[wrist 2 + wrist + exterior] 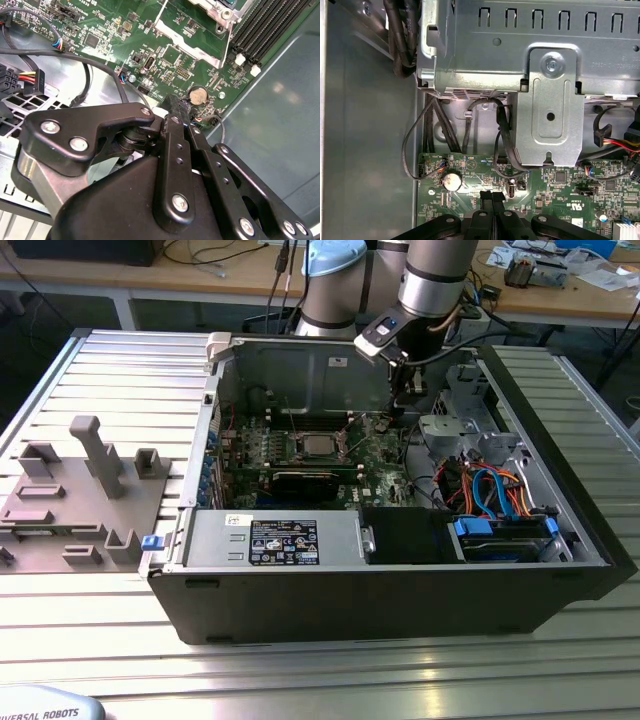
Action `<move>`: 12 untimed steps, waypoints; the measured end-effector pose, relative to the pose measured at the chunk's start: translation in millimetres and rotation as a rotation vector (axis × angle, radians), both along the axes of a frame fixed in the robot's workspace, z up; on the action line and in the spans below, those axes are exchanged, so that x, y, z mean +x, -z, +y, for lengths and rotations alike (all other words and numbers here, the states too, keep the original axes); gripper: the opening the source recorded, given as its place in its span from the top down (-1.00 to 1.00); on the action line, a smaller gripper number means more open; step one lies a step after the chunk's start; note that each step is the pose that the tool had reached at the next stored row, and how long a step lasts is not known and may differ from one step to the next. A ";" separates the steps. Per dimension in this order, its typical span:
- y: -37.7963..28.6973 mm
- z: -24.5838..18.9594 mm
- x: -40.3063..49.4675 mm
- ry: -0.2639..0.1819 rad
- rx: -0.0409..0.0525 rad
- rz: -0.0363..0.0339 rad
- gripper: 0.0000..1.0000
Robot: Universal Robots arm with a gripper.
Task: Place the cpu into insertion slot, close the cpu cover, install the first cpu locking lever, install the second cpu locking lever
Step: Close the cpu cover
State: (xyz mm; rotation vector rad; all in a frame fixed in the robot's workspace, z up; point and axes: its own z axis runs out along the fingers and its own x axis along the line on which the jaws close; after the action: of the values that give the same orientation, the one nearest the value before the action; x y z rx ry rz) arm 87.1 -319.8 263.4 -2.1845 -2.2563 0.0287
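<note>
Claw is pressed together, pinching nothing, low over the green board near the coin cell. Cpu looks seated in the insertion slot, mid-frame in the exterior view. I'd nudge slowly with that closed tip, dodging cables.

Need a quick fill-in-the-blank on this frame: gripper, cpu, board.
1. The gripper is ___, with nothing seen between its fingers.
2. The coin battery near its tips sits on the ___ board.
3. In the exterior view, the gripper hangs toward that view's ___ of the cpu.
Missing words: shut; green; right.
</note>
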 end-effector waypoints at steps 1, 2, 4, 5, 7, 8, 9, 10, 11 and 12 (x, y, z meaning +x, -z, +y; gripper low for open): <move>0.2 0.0 0.0 0.000 0.0000 0.0000 0.79; 0.5 0.0 0.0 0.000 0.0001 0.0000 0.79; 0.8 0.0 0.0 0.000 0.0000 0.0000 0.79; 1.0 0.0 0.0 0.000 0.0000 0.0000 0.79; 1.1 0.0 -0.1 0.000 0.0001 -0.0001 0.79; 1.1 0.0 -0.2 0.000 0.0001 -0.0001 0.79; 1.1 0.0 -0.2 0.000 0.0003 -0.0001 0.79; 1.1 0.0 -0.2 0.000 0.0004 0.0000 0.79; 1.1 0.0 -0.2 0.000 0.0004 0.0000 0.79; 1.1 0.0 -0.2 0.000 0.0004 0.0000 0.79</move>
State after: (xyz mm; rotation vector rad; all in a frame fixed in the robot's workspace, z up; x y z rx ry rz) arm 86.9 -319.8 262.3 -2.1843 -2.2562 0.0283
